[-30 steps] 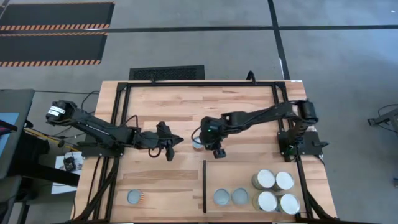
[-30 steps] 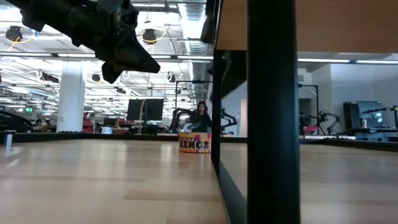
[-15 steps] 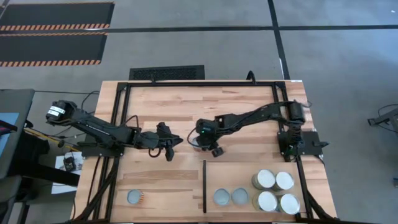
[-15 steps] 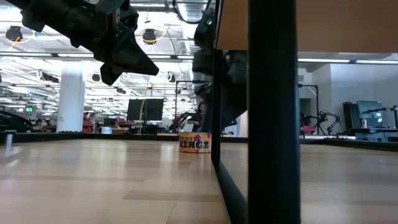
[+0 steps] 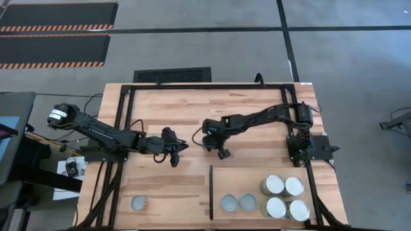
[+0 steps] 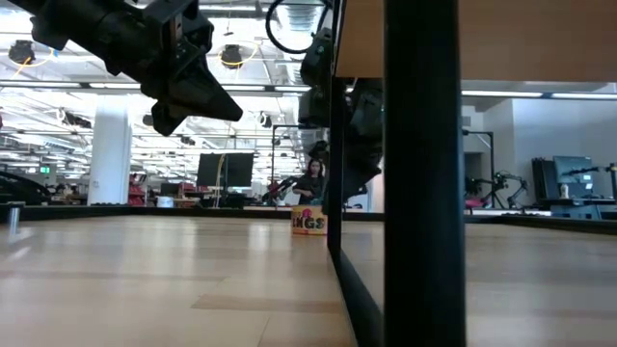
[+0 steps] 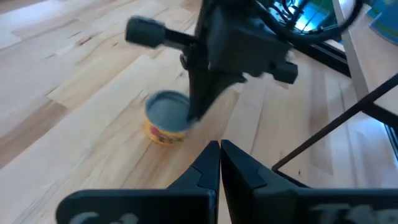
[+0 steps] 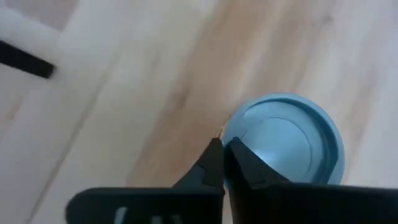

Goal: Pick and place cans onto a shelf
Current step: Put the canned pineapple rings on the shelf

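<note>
A small can [image 7: 166, 118] with a yellow-and-red label, whose visible letters read "NGS" in the low view, stands upright on the open plank tabletop [image 5: 167, 109] near its centre. The right gripper [image 8: 222, 163] has its fingers closed on the can's rim, one inside and one outside. The left gripper [image 7: 219, 163], closed and empty, hovers nearby. Six cans [image 5: 281, 196] stand on the shelf [image 5: 244, 176] behind a black divider [image 5: 211, 191]; another can [image 5: 139, 204] stands near the front-left edge.
</note>
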Controlling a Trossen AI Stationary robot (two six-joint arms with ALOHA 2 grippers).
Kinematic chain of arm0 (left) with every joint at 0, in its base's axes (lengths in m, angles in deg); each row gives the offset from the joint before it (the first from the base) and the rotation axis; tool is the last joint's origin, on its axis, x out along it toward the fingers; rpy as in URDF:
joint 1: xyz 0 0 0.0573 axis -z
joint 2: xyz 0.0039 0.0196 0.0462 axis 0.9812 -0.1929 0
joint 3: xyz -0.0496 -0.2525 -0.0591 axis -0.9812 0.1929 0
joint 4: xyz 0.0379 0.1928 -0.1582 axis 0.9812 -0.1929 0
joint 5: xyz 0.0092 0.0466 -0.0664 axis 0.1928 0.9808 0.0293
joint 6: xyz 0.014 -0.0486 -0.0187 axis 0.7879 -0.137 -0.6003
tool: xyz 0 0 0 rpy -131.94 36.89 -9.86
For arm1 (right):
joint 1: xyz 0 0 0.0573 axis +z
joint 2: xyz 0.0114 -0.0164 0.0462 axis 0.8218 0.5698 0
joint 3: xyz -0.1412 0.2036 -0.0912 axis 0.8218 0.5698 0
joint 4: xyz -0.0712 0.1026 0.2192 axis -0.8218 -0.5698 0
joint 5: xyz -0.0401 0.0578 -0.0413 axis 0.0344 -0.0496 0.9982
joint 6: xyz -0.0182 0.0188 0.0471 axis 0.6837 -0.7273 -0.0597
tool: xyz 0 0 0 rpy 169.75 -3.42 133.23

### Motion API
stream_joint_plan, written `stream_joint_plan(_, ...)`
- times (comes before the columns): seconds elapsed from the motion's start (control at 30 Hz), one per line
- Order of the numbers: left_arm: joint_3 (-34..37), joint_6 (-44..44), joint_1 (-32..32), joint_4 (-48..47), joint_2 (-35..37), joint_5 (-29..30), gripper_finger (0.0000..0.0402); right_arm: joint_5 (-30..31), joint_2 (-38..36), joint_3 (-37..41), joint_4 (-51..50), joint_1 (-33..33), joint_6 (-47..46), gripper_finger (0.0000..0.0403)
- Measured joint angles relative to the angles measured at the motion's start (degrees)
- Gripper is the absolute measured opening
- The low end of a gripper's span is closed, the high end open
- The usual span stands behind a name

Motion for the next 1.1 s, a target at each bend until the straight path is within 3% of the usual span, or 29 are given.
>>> stream_joint_plan(0.2, 0.0, -1.83, 0.28, 0.15, 0.0, 3.87, 0.0, 0.83, -5.47, -1.36, -10.07, -1.79, -3.35, 0.0015)
stream_joint_plan(0.53, 0.0, -2.22, 0.28, 0.11, 0.0, 4.87, 0.0, 4.67, -30.9, -1.67, -25.06, -2.24, -16.4, 0.0005)
stream_joint_plan(0.67, 0.0, -2.22, 0.28, 0.17, 0.0, 4.87, 0.0, 4.44, -39.55, -1.69, -27.91, 3.88, -24.62, 0.0005)
stream_joint_plan(0.8, 0.0, -1.83, 0.28, 0.13, 0.0, 4.85, 0.0, 4.43, -43.19, -1.72, -27.94, 13.62, -33.23, 0.0007)
stream_joint_plan(0.97, 0.0, -1.4, 0.27, 0.12, 0.0, 4.52, 0.0, 6.57, -41.77, -1.78, -27.9, 26.49, -37.74, 0.0007)
stream_joint_plan(1.1, 0.0, -1.0, 0.26, 0.06, 0.0, 3.61, 0.0, 7.21, -36.99, -1.65, -29.37, 32.24, -39.29, 0.0008)
